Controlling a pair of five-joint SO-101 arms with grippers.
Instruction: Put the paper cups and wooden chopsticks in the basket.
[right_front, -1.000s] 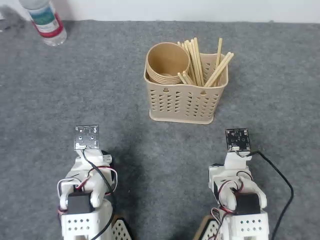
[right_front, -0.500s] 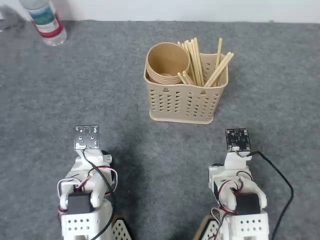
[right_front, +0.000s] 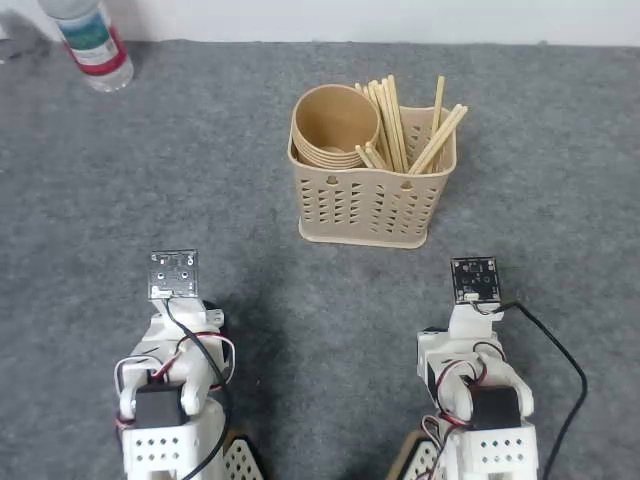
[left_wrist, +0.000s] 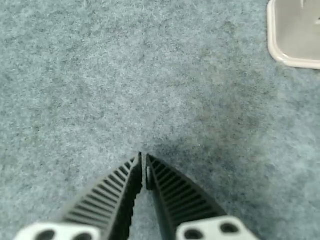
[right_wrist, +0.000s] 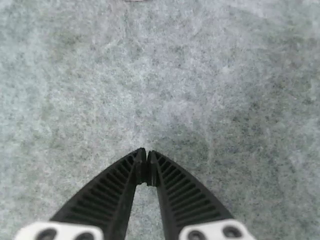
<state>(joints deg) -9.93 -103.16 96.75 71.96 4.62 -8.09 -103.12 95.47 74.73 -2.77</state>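
A beige slotted basket stands on the grey carpet at mid-table. Stacked brown paper cups fill its left half, and a bundle of wooden chopsticks leans in its right half. Both arms are drawn back at the near edge, well short of the basket. My left gripper is shut over bare carpet with nothing between its ribbed black fingers; the basket's corner shows far off. My right gripper is also shut and holds nothing, above bare carpet.
A plastic water bottle with a red label stands at the far left corner. A black cable trails from the right arm. Open grey carpet lies between the arms and the basket.
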